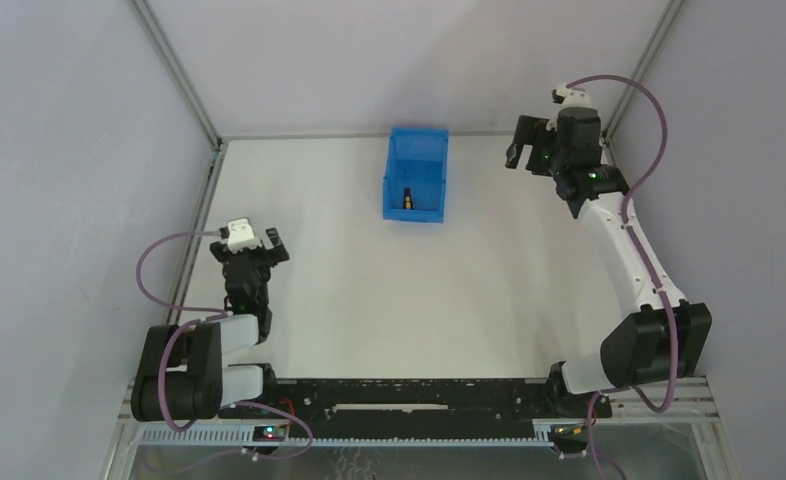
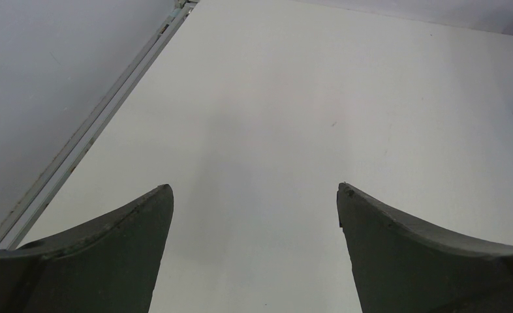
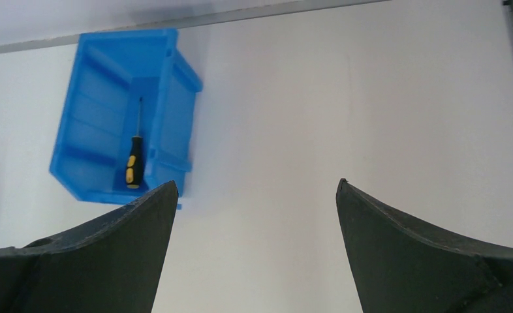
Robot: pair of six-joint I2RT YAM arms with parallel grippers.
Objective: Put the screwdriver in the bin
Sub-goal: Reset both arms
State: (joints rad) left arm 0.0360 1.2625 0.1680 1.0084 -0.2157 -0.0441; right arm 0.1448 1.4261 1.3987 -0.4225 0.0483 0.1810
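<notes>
The screwdriver (image 3: 134, 160) lies flat on the floor of the bin (image 3: 175, 111), so the placing itself looks done and the step in hand seems to be the retreat after letting go. The right hand (image 3: 255, 184) is released, its fingers spread wide with nothing between them, and in the top view it hangs to the right of the bin and well apart from it. The left hand (image 1: 252, 255) is also released and empty, low over the worktop (image 1: 369, 300) on the near left, far from the bin. The screwdriver's long axis runs along the length of the bin. Its black and yellow handle sits toward the lower front side, nearer the arms, and its thin shaft points at the tall back wall. It does not look propped on a wall. The next move probably calls only for drawing the right arm home without brushing the bin.
</notes>
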